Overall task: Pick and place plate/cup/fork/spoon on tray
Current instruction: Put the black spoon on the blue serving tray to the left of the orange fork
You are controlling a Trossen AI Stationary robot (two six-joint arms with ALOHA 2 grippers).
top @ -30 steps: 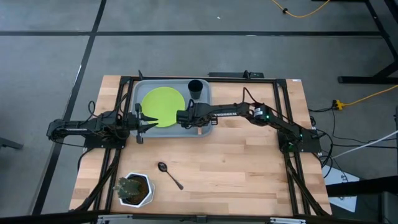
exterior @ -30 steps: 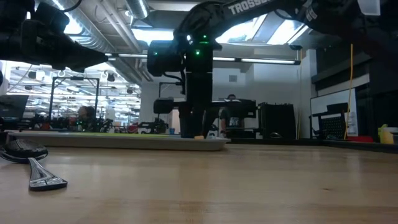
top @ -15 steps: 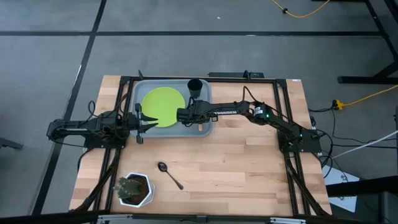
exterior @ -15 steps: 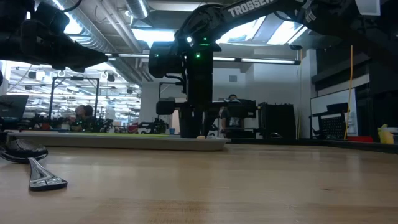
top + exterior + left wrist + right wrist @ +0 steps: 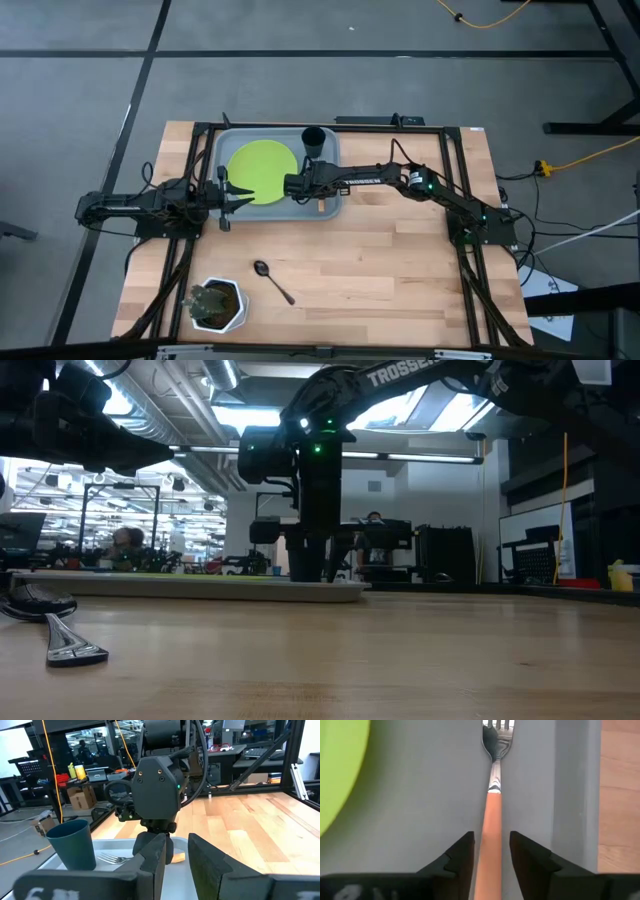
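The grey-blue tray (image 5: pixel 225 160) lies at the table's far left. On it are the lime-green plate (image 5: pixel 262 170), the dark cup (image 5: pixel 313 140) standing at the far right corner, and the orange-handled fork (image 5: pixel 492 800), which lies flat along the tray's right side. My right gripper (image 5: pixel 491 855) is low over the tray, open, with one finger on each side of the fork's handle. My left gripper (image 5: pixel 238 195) waits open at the tray's near left corner. The dark spoon (image 5: pixel 272 281) lies on the bare table.
A white hexagonal pot with a plant (image 5: pixel 217 303) stands at the near left corner. The tray's raised rim (image 5: pixel 575 795) runs just right of the fork. The table's right half is bare wood (image 5: pixel 400 260). People and shelves show in the room beyond.
My right gripper has moved a little toward the far edge and slightly down over the tray, taking the fork with it. The fork's handle end, which showed below the gripper in the low view, no longer shows there.
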